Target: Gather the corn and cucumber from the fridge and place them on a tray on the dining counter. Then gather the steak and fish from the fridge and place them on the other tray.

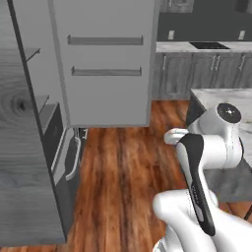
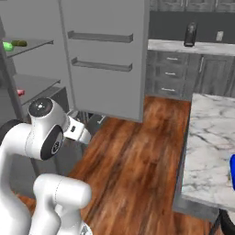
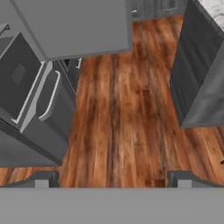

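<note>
1. The fridge point(image 2: 103, 59) stands open; its grey door, with two bar shelves on the inner face, swings out over the wooden floor point(image 2: 133, 160).
2. On the upper fridge shelf point(image 2: 32, 44), at about 10 o'clock in the right base view, the bright light-green corn point(image 2: 7, 46) lies just beside the darker cucumber point(image 2: 19, 43), which is at its 2 o'clock.
3. One shelf lower, a small pink-red bit, the steak point(image 2: 20, 92), peeks out at the left edge.
4. The dining tabletop point(image 2: 211, 147), white marble, sits at 3 o'clock; a sliver of blue tray point(image 2: 232, 172) shows at its right edge.
5. The hand point(image 3: 113, 179) is released and grasps nothing: its two dark fingertips point(image 3: 41, 179) stand wide apart over bare floor, with the fridge drawer point(image 3: 39, 105) at 9 o'clock in the hand view.
</note>
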Controlling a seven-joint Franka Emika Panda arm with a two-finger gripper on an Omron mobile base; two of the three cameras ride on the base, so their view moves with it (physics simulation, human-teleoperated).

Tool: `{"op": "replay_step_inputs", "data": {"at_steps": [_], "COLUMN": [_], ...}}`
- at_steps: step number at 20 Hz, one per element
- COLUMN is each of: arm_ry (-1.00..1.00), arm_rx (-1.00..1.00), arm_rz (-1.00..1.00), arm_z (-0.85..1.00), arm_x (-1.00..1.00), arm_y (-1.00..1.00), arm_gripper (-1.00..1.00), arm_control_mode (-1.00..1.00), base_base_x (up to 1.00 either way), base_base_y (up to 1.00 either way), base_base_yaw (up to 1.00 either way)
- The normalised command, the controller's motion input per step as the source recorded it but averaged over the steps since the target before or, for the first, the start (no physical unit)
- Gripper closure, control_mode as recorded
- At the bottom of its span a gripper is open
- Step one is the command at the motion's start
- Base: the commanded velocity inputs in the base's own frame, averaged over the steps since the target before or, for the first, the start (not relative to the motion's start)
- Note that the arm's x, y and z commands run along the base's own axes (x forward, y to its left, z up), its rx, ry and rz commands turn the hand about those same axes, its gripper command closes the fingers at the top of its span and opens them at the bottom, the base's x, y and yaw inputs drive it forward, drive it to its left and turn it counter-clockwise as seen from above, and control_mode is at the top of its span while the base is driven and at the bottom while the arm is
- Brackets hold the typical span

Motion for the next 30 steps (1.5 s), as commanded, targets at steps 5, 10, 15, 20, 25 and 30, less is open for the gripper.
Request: {"op": "replay_step_inputs", "data": {"at_steps": [5,10,15,20,25,30], "arm_ry": [0.0,0.0,0.0,0.0,0.0,0.0], "arm_rx": [0.0,0.0,0.0,0.0,0.0,0.0], "arm_rz": [0.0,0.0,0.0,0.0,0.0,0.0], "arm_z": [0.0,0.0,0.0,0.0,0.0,0.0], "arm_x": [0.0,0.0,0.0,0.0,0.0,0.0], "arm_y": [0.0,0.0,0.0,0.0,0.0,0.0], "arm_gripper": [-1.0,-1.0,-1.0,-1.0,-1.0,-1.0], "arm_control_mode": [1.0,1.0,1.0,1.0,1.0,1.0], "base_base_x": [0.83,0.79,0.72,0.55,0.52,0.45], "base_base_y": [0.23,0.07,0.0,0.0,0.0,0.0], "base_base_yaw": [0.45,0.48,0.48,0.48,0.48,0.46]}}
